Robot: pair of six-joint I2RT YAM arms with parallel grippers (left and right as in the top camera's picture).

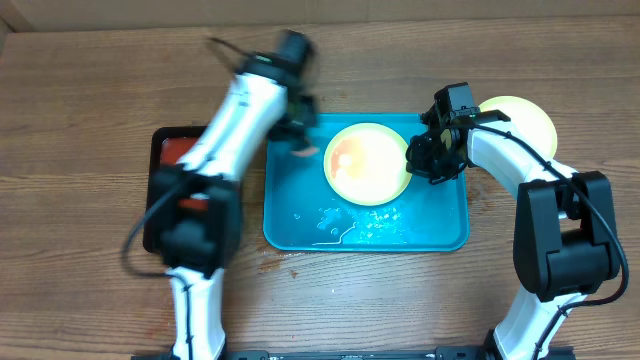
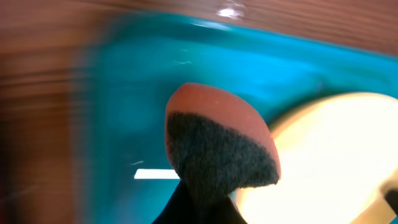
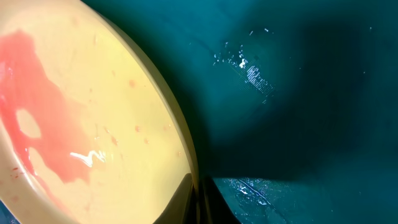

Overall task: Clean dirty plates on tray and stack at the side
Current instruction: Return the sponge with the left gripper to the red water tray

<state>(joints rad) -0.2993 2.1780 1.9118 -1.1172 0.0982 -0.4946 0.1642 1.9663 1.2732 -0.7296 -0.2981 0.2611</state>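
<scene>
A pale yellow-green dirty plate (image 1: 368, 162) lies on the blue tray (image 1: 300, 225), with a red smear (image 3: 43, 137) on its left part. My right gripper (image 1: 425, 160) is shut on that plate's right rim; in the right wrist view the fingers pinch the edge of the plate (image 3: 93, 93) at the bottom of the frame (image 3: 198, 202). My left gripper (image 1: 298, 130) is shut on a sponge (image 2: 217, 143), orange-red with a dark scouring side. It hangs over the tray's far left corner (image 2: 137, 93), just left of the plate (image 2: 336, 155). The left wrist view is blurred.
A second pale yellow-green plate (image 1: 525, 120) rests on the wooden table right of the tray, behind the right arm. A smaller dark red tray with a black rim (image 1: 165, 150) sits left of the blue one. Water droplets (image 1: 350, 225) lie on the blue tray's near part.
</scene>
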